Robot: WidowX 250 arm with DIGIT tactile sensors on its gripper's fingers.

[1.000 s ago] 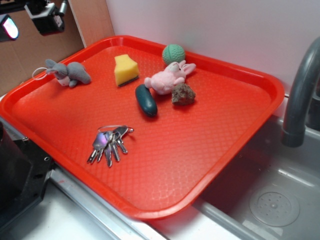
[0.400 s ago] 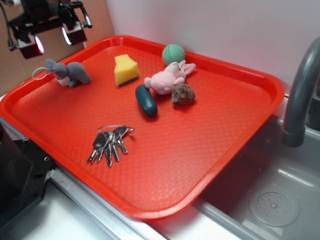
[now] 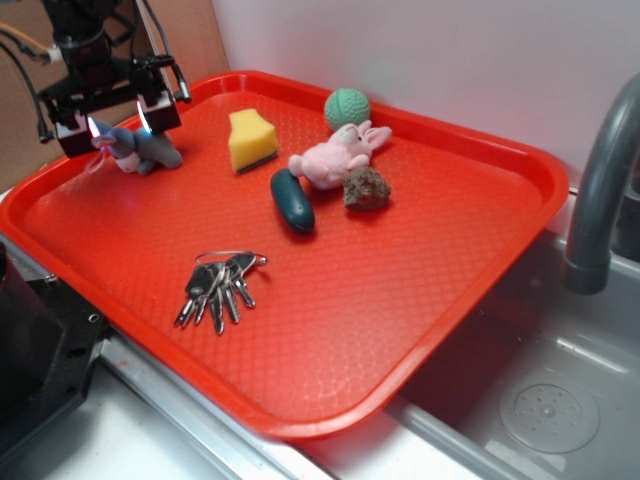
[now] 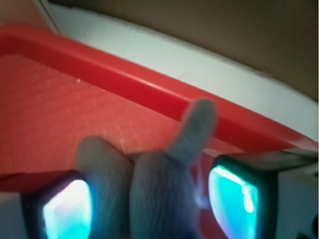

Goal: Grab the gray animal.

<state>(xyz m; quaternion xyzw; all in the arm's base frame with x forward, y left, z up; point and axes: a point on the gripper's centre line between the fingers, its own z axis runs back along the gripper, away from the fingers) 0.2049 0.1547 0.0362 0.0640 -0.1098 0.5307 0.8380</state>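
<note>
Seven small objects are seen on the red tray [image 3: 440, 290] in the exterior view; the gray animal [image 3: 148, 149] lies at the tray's far left corner, just inside the raised rim, and the gripper [image 3: 113, 125] is placed directly over it. The two fingers [image 3: 160, 112] are spread apart, one to each side of the toy's head end, and the plush body is seen between them; whether either finger touches the toy cannot be told from this view.

In the wrist view the gray animal [image 4: 149, 189] fills the lower middle of the frame, blurred by closeness; one long ear is raised toward the tray's rim [image 4: 149, 89], and the rounded gray body is flanked by the two finger pads [image 4: 67, 209], which glow cyan at lower left and lower right; a thin white loop is faintly seen beside the right pad.

Elsewhere on the tray, a yellow sponge [image 3: 252, 140] with a dark underside stands near the far edge, well apart from the toy; a green knitted ball [image 3: 347, 108] rests close to the back rim, touching or nearly touching a pink plush bunny [image 3: 338, 156]; a brown rock [image 3: 367, 188] sits just beside the bunny; a dark teal oblong object [image 3: 292, 200] lies in front of them; a bunch of keys [image 3: 219, 285] on a ring is spread nearer the front. A gray faucet [image 3: 600, 190] rises at the right, above a sink [image 3: 540, 400].
</note>
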